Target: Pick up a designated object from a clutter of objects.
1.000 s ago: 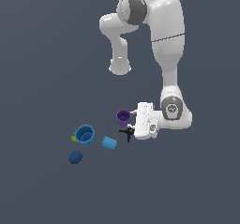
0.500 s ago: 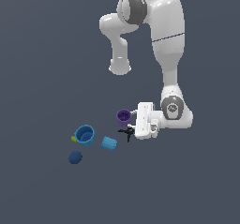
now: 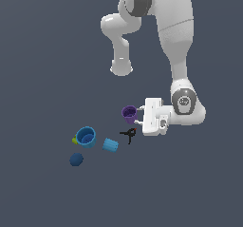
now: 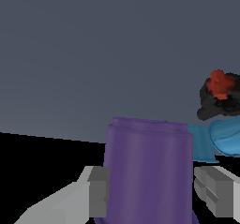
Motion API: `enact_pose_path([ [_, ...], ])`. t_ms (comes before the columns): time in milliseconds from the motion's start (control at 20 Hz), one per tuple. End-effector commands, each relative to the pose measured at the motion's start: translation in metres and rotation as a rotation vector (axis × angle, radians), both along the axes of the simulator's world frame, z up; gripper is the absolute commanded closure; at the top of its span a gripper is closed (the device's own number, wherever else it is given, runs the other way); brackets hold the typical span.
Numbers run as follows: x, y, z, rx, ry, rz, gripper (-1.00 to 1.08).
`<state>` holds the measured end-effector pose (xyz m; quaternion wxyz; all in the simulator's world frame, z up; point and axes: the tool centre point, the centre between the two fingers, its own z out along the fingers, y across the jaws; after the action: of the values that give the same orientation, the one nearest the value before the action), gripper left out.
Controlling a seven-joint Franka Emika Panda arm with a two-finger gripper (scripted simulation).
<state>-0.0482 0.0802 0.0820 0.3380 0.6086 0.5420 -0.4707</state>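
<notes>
The purple cup (image 3: 129, 113) stands at the exterior view's right end of the clutter, upright, with its darker inside showing. My gripper (image 3: 136, 115) reaches in from the exterior view's right, one white finger on each side of the cup. In the wrist view the purple cup (image 4: 147, 171) fills the space between my grey pads (image 4: 99, 190), and both pads lie against its wall. The gripper (image 4: 152, 192) holds it low over the grey floor.
The black clamp with red tip (image 3: 128, 134) lies close beside the cup and also appears as the clamp (image 4: 218, 94) in the wrist view. The ribbed cylinder (image 3: 110, 145), light blue cup (image 3: 86, 137) and dark blue ball (image 3: 76, 159) sit farther to the exterior view's left.
</notes>
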Motion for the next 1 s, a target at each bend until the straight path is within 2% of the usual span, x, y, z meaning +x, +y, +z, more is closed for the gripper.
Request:
enact_pose_path([
  [0,-0.003,0.013,0.021,0.000,0.000,0.000,1.08],
  [950,-0.026,0.131,0.211,-0.001,0.009,-0.008,1.08],
])
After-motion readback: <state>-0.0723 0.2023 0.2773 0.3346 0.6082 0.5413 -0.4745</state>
